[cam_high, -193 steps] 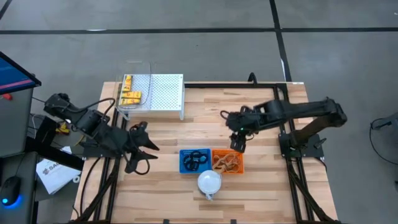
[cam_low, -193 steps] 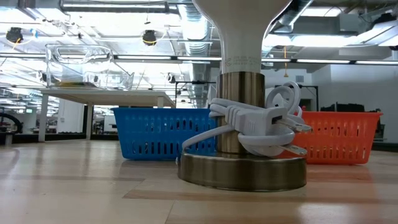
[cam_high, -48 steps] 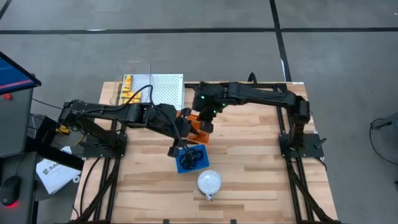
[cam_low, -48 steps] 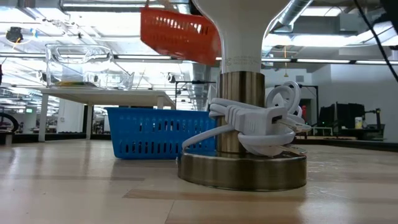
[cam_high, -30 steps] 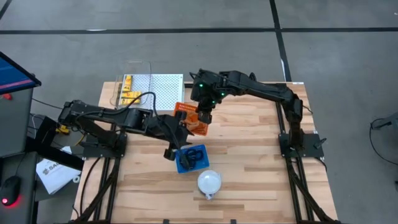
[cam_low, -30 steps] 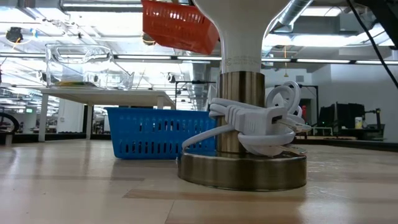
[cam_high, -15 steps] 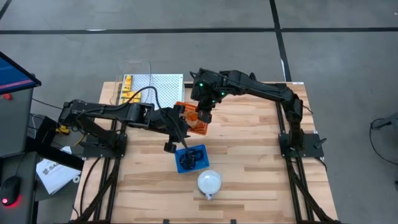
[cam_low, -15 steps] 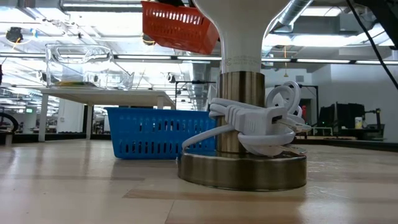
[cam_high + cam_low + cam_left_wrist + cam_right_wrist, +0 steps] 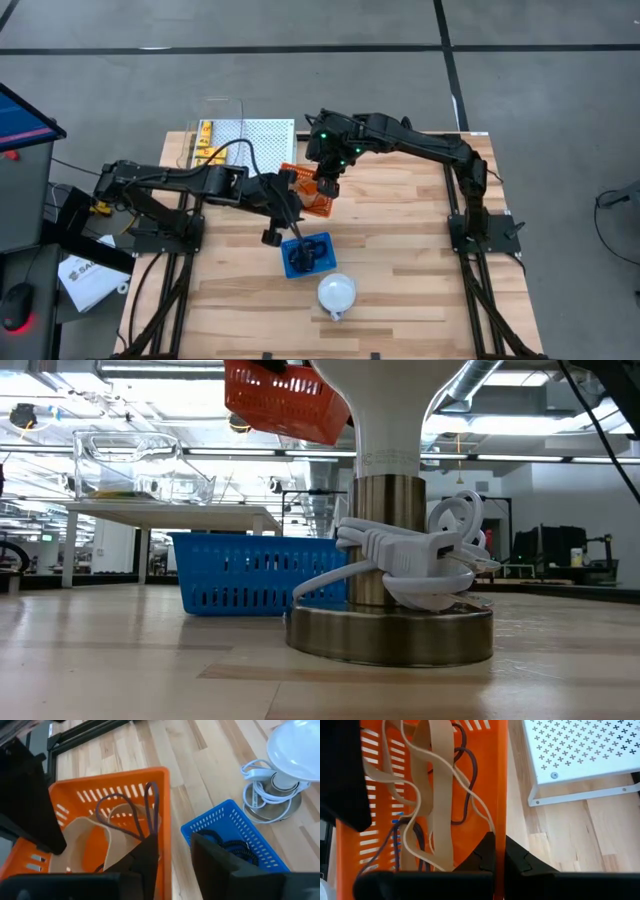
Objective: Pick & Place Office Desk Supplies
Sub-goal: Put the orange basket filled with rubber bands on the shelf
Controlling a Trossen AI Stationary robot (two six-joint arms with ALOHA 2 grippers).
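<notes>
Rubber bands (image 9: 437,795) fill the lifted orange basket (image 9: 308,192); blue basket (image 9: 308,254) holds black rings (image 9: 232,851).

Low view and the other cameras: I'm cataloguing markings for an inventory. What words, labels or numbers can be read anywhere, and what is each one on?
"SA": on the white sheet lying on the floor left of the table; the letters after it are too small to read.
Small grey print: on the lamp's white stem, too small to read.
No text shows on the orange basket or the blue basket.
</notes>
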